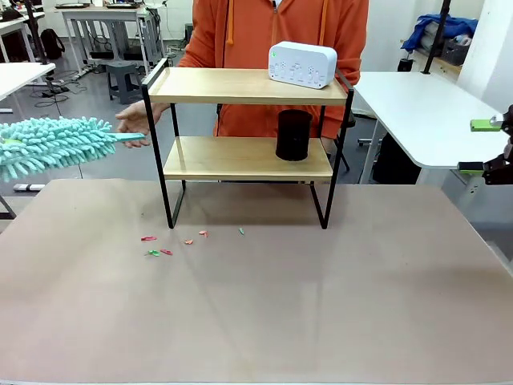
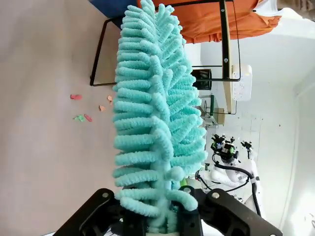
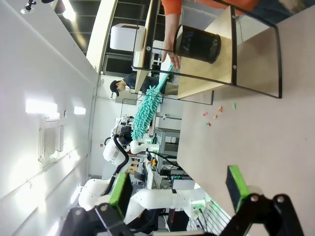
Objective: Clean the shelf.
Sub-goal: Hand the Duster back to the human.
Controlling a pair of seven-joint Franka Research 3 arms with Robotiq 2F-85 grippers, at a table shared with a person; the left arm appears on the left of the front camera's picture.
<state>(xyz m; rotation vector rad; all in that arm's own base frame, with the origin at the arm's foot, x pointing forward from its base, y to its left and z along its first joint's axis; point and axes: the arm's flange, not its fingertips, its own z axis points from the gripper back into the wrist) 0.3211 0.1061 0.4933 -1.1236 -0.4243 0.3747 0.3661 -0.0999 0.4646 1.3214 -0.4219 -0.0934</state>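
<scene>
The shelf [image 1: 248,144] stands toward the far side of the counter [image 1: 256,305], its four black legs planted, with a white device [image 1: 302,64] on the top board and a black cup [image 1: 293,135] on the lower one; small coloured scraps [image 1: 172,243] lie on the counter just in front of its left legs. The left gripper [image 2: 165,216] has its fingers clamped on the fluffy end of a teal duster [image 1: 52,144], which hangs off to the shelf's left, its handle near a person's hand [image 1: 138,122]. The right gripper [image 3: 177,189] waits well apart at the right — fingers spread wide, holding nothing. The shelf looks light and stiff, likely to slide or tip if pushed hard; the boards are smooth, so soft strokes should do. If it needs steadying, the thin frame post or a board edge is the place to grip — not the loose items.
</scene>
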